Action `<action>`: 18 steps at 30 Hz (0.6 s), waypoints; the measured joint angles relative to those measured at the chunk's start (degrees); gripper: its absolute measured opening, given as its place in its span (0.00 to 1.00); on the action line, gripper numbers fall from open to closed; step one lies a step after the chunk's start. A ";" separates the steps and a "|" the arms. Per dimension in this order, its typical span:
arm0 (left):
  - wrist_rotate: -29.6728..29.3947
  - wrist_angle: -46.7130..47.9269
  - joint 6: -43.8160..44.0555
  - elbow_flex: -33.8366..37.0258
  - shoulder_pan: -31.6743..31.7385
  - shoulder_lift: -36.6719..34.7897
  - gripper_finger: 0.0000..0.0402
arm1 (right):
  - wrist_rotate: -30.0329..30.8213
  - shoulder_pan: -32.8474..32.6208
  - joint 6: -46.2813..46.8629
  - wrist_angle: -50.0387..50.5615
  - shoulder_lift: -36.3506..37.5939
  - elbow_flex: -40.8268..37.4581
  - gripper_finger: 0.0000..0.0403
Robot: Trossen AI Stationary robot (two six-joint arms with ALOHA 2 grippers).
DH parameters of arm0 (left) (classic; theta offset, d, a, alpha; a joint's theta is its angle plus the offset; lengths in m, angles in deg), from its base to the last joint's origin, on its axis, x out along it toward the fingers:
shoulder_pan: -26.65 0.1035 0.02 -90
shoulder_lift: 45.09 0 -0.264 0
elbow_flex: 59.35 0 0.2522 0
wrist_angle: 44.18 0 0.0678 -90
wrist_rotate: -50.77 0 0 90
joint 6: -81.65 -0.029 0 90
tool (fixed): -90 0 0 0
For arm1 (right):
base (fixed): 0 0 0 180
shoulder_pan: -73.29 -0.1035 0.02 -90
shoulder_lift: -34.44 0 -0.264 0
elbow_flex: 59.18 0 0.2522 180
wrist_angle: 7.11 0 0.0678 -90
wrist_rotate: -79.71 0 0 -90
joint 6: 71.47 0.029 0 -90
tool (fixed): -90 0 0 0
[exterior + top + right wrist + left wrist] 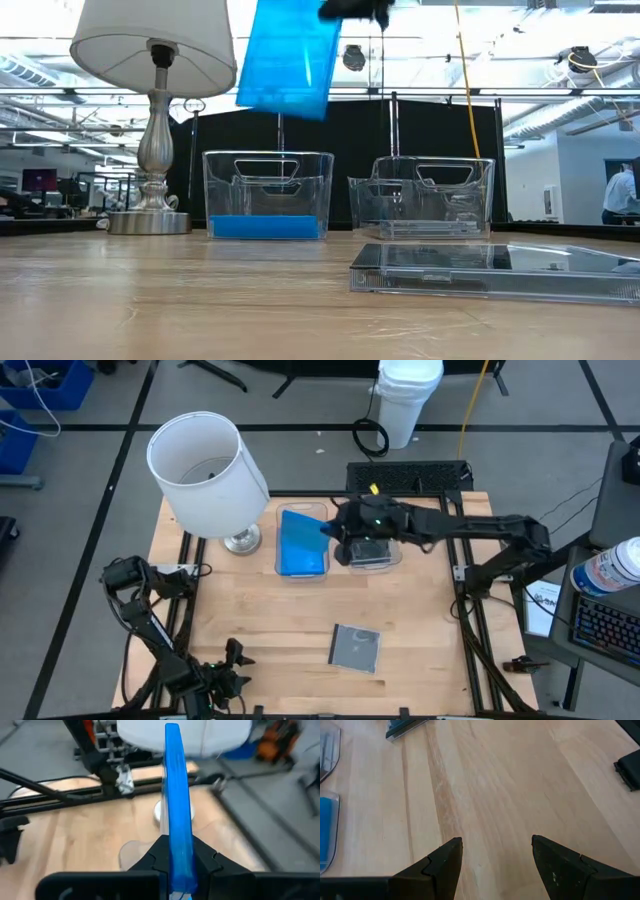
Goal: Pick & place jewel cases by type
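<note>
My right gripper [179, 845] is shut on a bright blue jewel case [290, 55], raised high over the left clear bin [268, 195]. Another blue case [267, 227] lies flat on that bin's floor. The right bin [420, 195] holds clear cases. A clear jewel case with a dark grey inside [356, 648] lies flat on the table near the front. My left gripper [497, 850] stands open above bare wood at the front left [238, 660], with nothing between its fingers. My right gripper pinches the blue case's two flat faces [176, 851] between its two fingers [202, 857], near one edge at its upper right corner [335, 20]. The fingers come nearly level from the table's right. The case stands on edge, slightly tilted, lifted clear above the left bin.
A lamp with a white shade [210, 475] stands at the far left beside the left bin [285, 565]. The right bin [372, 555] sits under my right arm. Bare wood [270, 620] lies between the bins and the front edge.
</note>
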 joint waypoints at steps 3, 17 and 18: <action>0.08 0.33 -0.02 -0.02 0.17 0.00 0.60 | -5.85 3.95 3.34 -0.07 -2.54 0.00 0.06; 0.22 0.91 -1.73 -0.04 0.15 -0.02 0.60 | -23.45 14.10 16.80 -1.85 -11.46 0.00 0.08; 0.27 0.92 -1.72 -0.04 0.14 -0.02 0.60 | -24.61 14.45 17.16 -1.86 -11.88 0.00 0.09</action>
